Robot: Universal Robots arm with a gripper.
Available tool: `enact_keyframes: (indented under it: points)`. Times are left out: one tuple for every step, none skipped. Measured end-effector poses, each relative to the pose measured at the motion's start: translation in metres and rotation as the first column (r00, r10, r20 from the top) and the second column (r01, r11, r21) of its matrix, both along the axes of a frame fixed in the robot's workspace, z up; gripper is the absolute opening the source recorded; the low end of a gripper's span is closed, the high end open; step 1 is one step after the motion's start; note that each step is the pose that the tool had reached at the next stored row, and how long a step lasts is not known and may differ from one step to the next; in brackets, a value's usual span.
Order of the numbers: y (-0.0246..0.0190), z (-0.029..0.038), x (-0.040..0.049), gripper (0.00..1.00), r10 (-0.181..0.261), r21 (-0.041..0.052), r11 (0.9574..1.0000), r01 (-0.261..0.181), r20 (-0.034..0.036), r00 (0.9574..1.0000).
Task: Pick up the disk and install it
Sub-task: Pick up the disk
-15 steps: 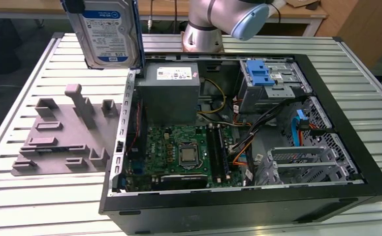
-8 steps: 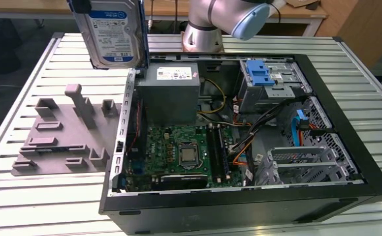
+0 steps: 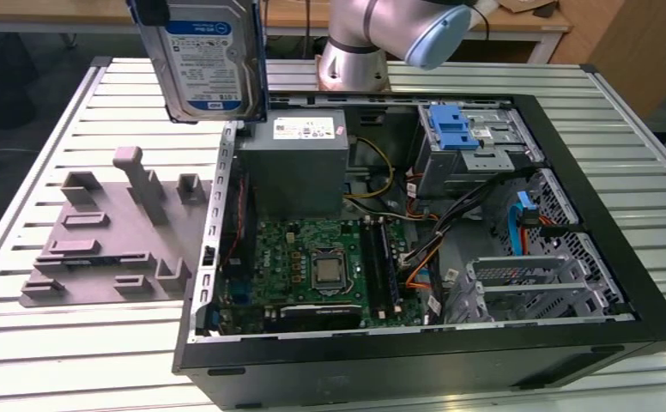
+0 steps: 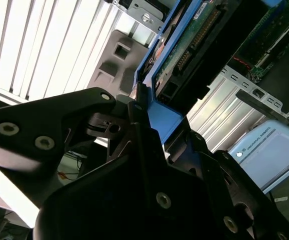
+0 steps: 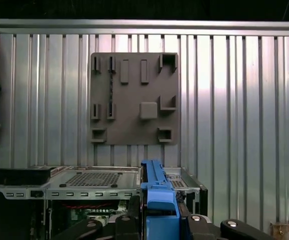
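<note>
The disk (image 3: pixel 207 60), a silver hard drive with a blue-and-white label and blue carrier frame, hangs upright in the air. It is above the slatted table, by the far corner of the open computer case (image 3: pixel 608 257) on the exterior view's left. In both wrist views my gripper (image 4: pixel 157 117) (image 5: pixel 158 210) is shut on the blue frame's edge (image 5: pixel 154 187), with black fingers (image 4: pixel 134 112) on either side. The disk's green circuit board (image 4: pixel 184 52) faces the second wrist camera. The drive cage (image 3: pixel 470 137) with a blue latch sits in the case's far right corner.
A grey metal box (image 3: pixel 293 167) with a white sticker and the motherboard (image 3: pixel 316 266) lie inside the case. A grey fixture plate (image 3: pixel 110 232) (image 5: pixel 134 97) rests on the slatted table (image 3: pixel 58 343) on the exterior view's left. The arm's base (image 3: pixel 354 64) stands behind the case.
</note>
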State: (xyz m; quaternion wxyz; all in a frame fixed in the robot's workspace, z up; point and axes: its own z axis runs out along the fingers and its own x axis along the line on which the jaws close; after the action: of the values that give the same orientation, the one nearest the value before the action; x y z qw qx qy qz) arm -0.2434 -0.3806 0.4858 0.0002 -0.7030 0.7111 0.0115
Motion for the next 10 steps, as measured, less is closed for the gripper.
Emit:
enact_keyframes:
  points:
    - [-0.0016, 0.0, 0.0002, 0.36, 0.0, 0.0, 1.0, 0.0, 0.0, 1.0]
    - [-0.0033, 0.0, 0.0005, 0.36, 0.0, 0.0, 1.0, 0.0, 0.0, 1.0]
    - [-0.0051, 0.0, 0.0007, 0.36, 0.0, 0.0, 1.0, 0.0, 0.0, 1.0]
    - [-0.0068, 0.0, 0.0009, 0.36, 0.0, 0.0, 1.0, 0.0, 0.0, 1.0]
    - [-0.0082, 0.0, 0.0012, 0.36, 0.0, -0.0001, 1.0, 0.0, 0.0, 1.0]
    - [-0.0088, 0.0, 0.0016, 0.36, 0.0, 0.0, 1.0, 0.0, 0.0, 1.0]
    - [-0.009, 0.0, 0.0022, 0.36, 0.0, 0.0, 1.0, 0.0, 0.0, 1.0]
    - [-0.009, 0.0, 0.0029, 0.36, 0.0, 0.0, 1.0, 0.0, -0.0001, 1.0]
    - [-0.0091, 0.0, 0.0035, 0.36, 0.0, 0.0, 1.0, 0.0, 0.0, 1.0]
    - [-0.0091, 0.0, 0.0044, 0.36, 0.0, -0.0001, 1.0, 0.0, -0.0001, 1.0]
